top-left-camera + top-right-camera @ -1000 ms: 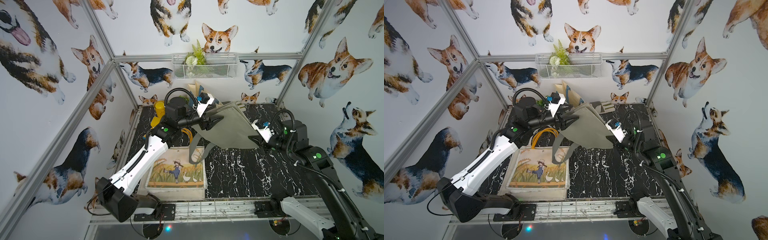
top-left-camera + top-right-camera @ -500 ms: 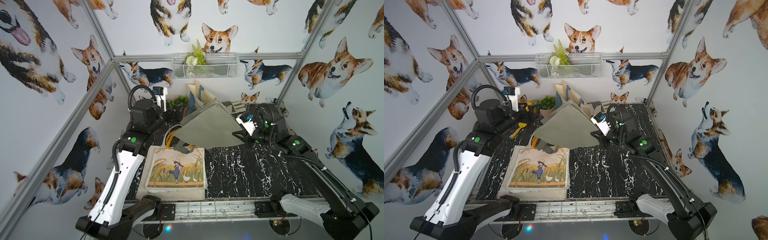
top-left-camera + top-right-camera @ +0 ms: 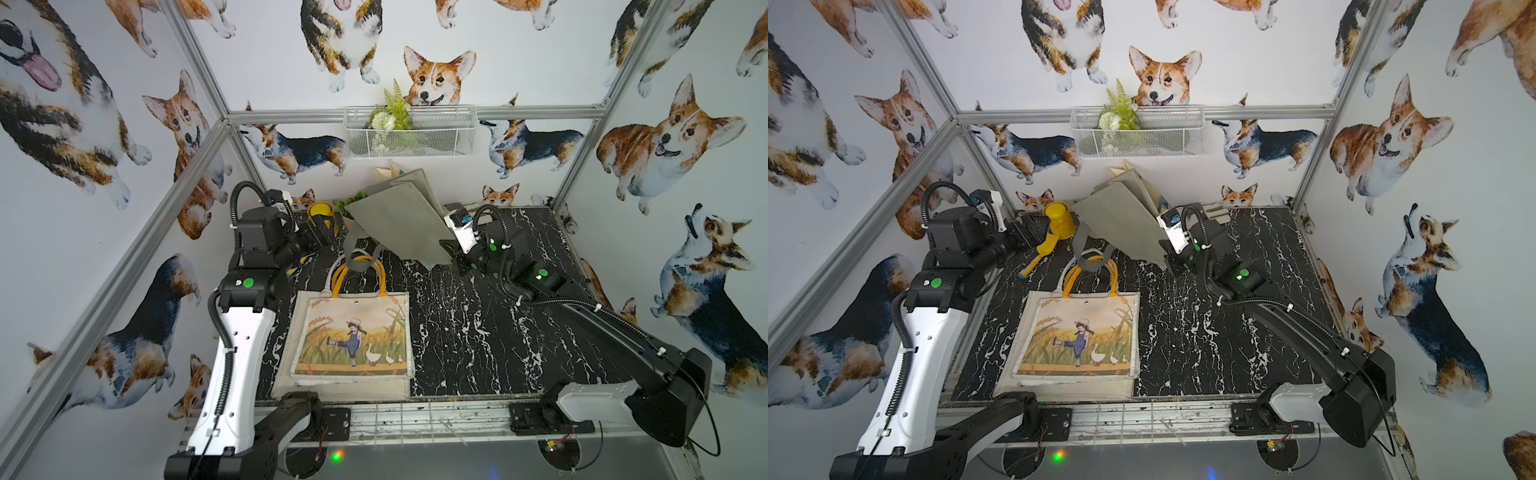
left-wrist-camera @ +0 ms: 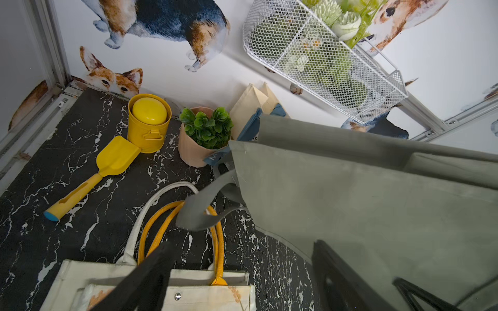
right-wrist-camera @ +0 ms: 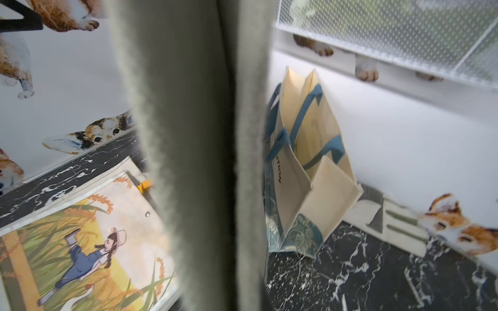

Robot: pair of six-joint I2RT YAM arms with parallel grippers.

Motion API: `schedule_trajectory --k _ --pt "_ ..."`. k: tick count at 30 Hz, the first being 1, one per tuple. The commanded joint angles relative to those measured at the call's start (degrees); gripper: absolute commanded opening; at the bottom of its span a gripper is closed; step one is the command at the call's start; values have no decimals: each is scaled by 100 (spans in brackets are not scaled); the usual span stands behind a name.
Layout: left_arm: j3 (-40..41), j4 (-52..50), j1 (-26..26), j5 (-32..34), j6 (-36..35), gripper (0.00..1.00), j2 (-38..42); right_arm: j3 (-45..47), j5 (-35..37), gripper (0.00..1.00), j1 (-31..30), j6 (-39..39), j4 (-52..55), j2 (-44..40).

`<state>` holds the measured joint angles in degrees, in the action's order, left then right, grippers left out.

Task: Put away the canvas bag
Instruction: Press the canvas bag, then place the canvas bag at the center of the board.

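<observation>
Canvas bag (image 3: 399, 224), the grey one, hangs tilted in the air at the back of the table (image 3: 478, 332), its straps dangling over the handles of the printed tote (image 3: 353, 332) lying flat. I see my right gripper (image 3: 451, 251) clamped on its lower corner. My left gripper (image 3: 1034, 226) is spread wide, holding nothing, near the yellow can (image 3: 1059, 220). An open cream bag (image 5: 310, 175) stands just behind.

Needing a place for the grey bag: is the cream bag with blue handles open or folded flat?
Open: the cream bag stands upright by the back wall, sides spread apart, inside visible.
</observation>
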<state>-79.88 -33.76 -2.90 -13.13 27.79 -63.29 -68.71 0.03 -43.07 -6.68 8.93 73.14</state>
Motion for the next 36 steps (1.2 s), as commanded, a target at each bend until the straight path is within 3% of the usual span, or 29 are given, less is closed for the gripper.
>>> schedule_trajectory --k 1,9,14,16,21,26,31,36 --pt "-144 -39 17 52 -61 84 -52 122 751 0 -620 -1518 -1091 124" --pt "295 -205 281 191 -63 85 64 1649 1753 0 -1700 -2211 -2113 569" --pt "583 -304 389 301 -157 85 194 1931 2052 0 -2281 -1838 -2012 1007" --pt "651 -386 403 283 -167 85 177 1930 1910 1 -2458 -1740 -1930 1101" --pt "817 -650 420 301 -232 85 159 1804 1072 32 -2581 -1243 -1095 1101" --pt "1075 -828 423 352 -221 85 202 1771 -223 46 -2577 -994 -211 916" --pt "1465 -913 430 256 -51 85 233 1783 -1200 50 -2579 -940 358 889" --pt "1931 -879 421 55 301 85 194 1645 -1412 52 -2514 -778 627 1059"
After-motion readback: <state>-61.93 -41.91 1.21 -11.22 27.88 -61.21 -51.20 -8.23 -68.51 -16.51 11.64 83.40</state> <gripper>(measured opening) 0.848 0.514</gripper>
